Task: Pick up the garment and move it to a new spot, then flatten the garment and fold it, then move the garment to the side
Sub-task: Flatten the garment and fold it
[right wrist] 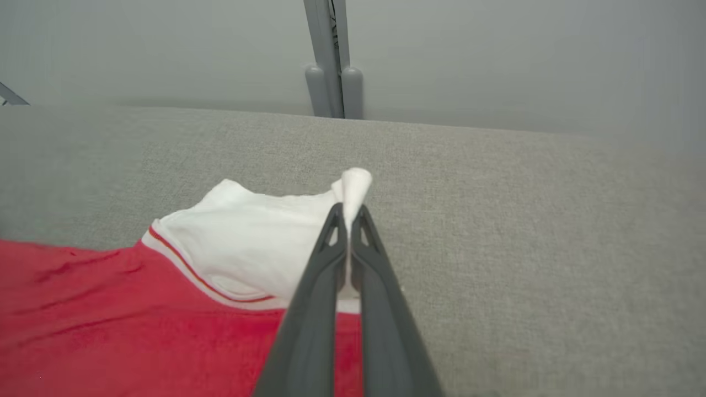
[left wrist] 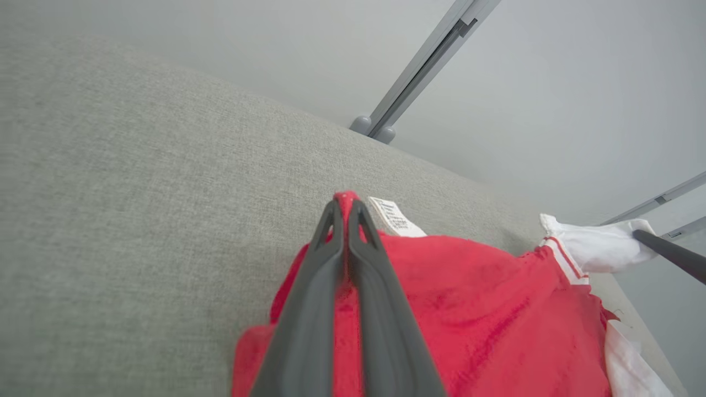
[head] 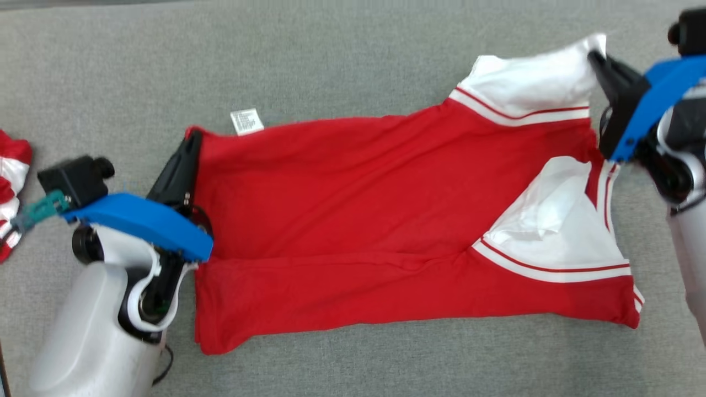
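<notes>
Head view: garment [head: 358, 220] lies spread across the table [head: 110, 66] middle, striped cloth [head: 11, 165] at the left edge. My left gripper [head: 192, 140] is clamped on its red hem corner, right gripper [head: 595, 56] on the white sleeve tip. Right wrist view adds a frame post [right wrist: 332, 82] beyond the far edge.

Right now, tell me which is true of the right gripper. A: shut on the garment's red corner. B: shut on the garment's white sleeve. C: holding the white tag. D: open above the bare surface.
B: the right gripper is closed on the tip of the white sleeve of the garment, which pokes out past its fingertips.
</notes>
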Controlling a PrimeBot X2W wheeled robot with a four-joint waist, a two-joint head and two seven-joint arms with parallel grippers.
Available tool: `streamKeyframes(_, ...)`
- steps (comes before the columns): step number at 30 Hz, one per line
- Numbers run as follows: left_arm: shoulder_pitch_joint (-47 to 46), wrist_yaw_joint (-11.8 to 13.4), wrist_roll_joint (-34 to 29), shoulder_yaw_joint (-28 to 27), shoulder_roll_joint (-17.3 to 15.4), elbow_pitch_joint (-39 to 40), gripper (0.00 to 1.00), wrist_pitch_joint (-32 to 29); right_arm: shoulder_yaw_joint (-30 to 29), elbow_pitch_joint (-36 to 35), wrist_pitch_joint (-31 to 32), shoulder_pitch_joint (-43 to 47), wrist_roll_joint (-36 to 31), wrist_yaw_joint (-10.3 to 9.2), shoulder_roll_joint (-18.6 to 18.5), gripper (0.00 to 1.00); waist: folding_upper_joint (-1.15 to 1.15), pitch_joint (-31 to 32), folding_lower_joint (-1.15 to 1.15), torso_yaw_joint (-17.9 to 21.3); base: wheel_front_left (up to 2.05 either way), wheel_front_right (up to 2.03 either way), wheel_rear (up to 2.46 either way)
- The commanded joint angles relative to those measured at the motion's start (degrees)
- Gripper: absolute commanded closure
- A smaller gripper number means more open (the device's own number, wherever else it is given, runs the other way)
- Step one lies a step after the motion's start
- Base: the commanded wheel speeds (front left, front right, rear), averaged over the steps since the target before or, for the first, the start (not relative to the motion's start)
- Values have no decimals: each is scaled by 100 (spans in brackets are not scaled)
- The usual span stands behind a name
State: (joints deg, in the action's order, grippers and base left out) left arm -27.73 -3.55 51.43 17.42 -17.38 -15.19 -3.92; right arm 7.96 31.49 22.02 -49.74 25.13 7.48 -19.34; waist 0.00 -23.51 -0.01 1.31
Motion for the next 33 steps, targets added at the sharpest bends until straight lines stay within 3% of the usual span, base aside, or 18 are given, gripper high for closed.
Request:
streamKeyframes(1, 179, -45, -17, -6, -38, 19, 100, 105, -12, -207, 87, 330, 123, 3, -105, 100, 0, 195, 1, 125, 0, 0, 0)
streamKeyframes(8, 970, -88, -137, 47, -159, 30, 100, 492, -258, -1269, 438, 1695, 448, 3, -238, 100, 0, 569, 1, 218, 0, 0, 0)
streamKeyframes(24, 1555, 16, -78, 72, 35, -207, 100, 854, -1167, -2819, 1127, 3848, 287, 3, 573, 100, 0, 804, 1, 214, 0, 0, 0)
streamKeyframes(25, 1563, 13, -85, 70, 37, -229, 70, 883, -1169, -2883, 1220, 3959, 261, 3, 620, 75, 0, 817, 1, 220, 0, 0, 0)
streamKeyframes(26, 1571, 3, -98, 66, 38, -250, 56, 917, -1220, -2931, 1294, 4046, 249, 3, 685, 4, 0, 830, 1, 229, 0, 0, 0)
streamKeyframes(27, 1571, 3, -98, 66, 38, -250, 56, 917, -1220, -2931, 1294, 4046, 249, 3, 685, 4, 0, 830, 1, 229, 0, 0, 0)
streamKeyframes(28, 1588, -6, -93, 61, 48, -272, 1, 956, -1258, -2990, 1367, 4118, 212, 3, 723, 0, 0, 845, 1, 238, 0, 0, 0)
streamKeyframes(33, 1711, -29, -141, -12, 84, -306, 0, 1311, -1399, -3216, 1424, 4296, -64, 4, 789, 0, 0, 971, 1, 273, 0, 0, 0)
